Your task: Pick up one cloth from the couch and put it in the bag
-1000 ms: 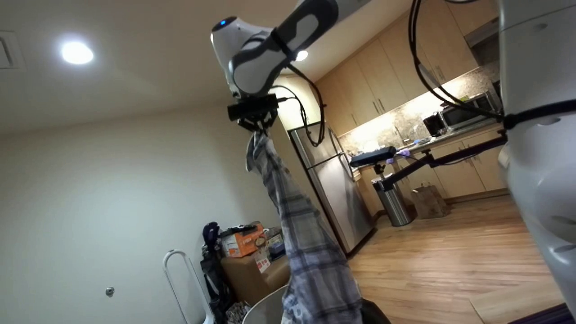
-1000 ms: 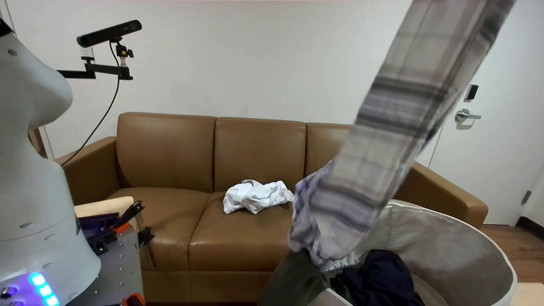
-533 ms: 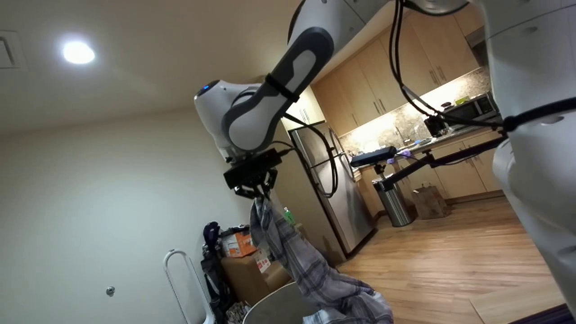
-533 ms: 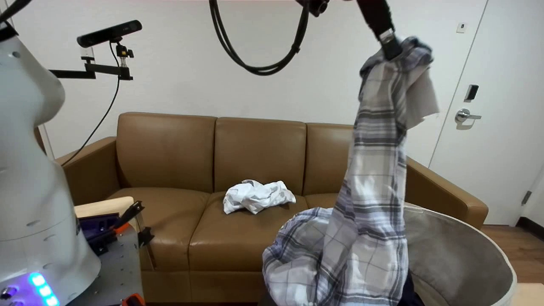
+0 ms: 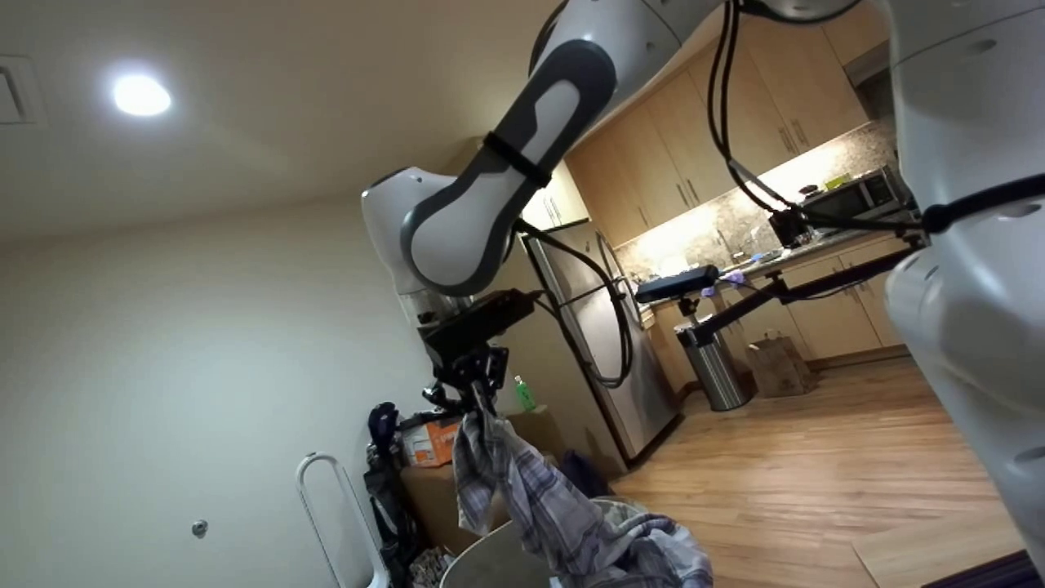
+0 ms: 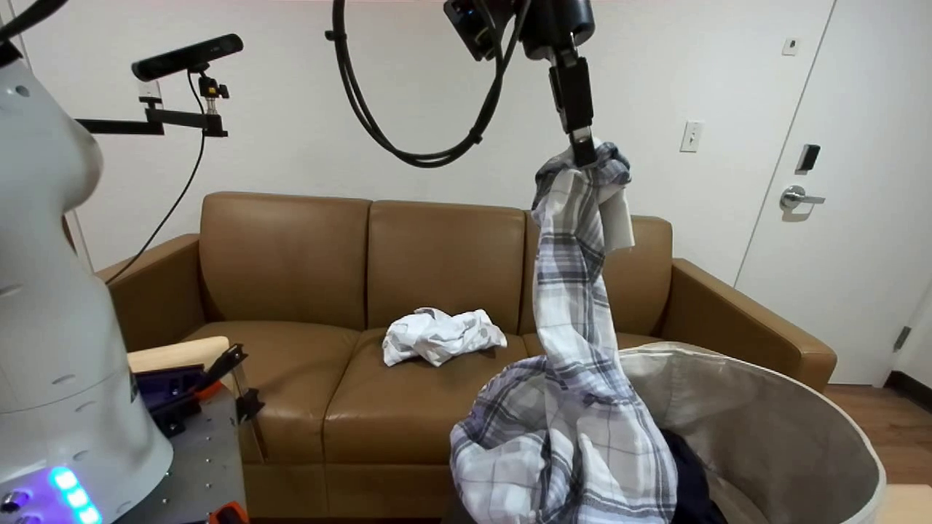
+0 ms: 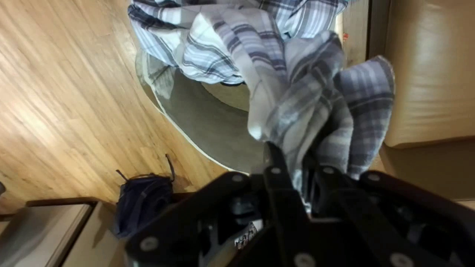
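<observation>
1. In an exterior view, the plaid cloth hangs from the jaws, its lower folds bunched at the mouth of the round fabric bag. Treat the cloth as light and limp.
2. In an exterior view, a gathered column of this cloth rises to the jaws, which loosen around its upper end. Expect the free length to swing and fold. A white cloth lies apart on the couch surface.
3. In the wrist view, the jaws begin to open around gathered pleats, with a loose flap beside them. Judged hold: loosening; the fabric may slip free, and crushing is no concern. For any regrasp, take the thick bunch, not the flap. Whether all lower folds lie inside the bag cannot be told.
</observation>
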You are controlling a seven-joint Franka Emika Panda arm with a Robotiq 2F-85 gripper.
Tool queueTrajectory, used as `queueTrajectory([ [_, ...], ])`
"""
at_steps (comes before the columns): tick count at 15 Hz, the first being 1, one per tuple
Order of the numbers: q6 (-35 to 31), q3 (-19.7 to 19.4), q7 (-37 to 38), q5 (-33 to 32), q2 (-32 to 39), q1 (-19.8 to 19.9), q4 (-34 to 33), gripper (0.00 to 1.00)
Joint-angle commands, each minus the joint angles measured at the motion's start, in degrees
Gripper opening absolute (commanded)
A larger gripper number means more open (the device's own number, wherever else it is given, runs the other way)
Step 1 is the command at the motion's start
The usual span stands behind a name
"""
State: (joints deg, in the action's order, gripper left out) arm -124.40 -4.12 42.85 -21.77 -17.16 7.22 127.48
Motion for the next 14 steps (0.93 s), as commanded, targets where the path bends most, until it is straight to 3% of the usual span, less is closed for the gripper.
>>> queueTrajectory([
  [1, -0.3, 1.3, -1.3, 1.0, -0.3, 1.5, 0.2, 0.20],
  [2, -0.3, 1.3, -1.8, 1.3, -0.6, 1.5, 0.4, 0.27],
  [3, -0.3, 1.3, -2.1, 1.4, -0.7, 1.5, 0.4, 0.13],
  [6, 4.7, 2.4, -0.1, 1.8, 2.9, 1.9, -3.5, 0.04],
  [7, 6.3, 2.1, -0.3, 2.7, 3.9, 1.9, -4.1, 0.32],
  [9, 9.4, 1.0, -3.1, 5.1, 5.7, 1.3, -4.1, 0.32],
  [14, 17.7, 2.5, -3.0, 6.5, 11.6, -1.0, -3.0, 0.62],
])
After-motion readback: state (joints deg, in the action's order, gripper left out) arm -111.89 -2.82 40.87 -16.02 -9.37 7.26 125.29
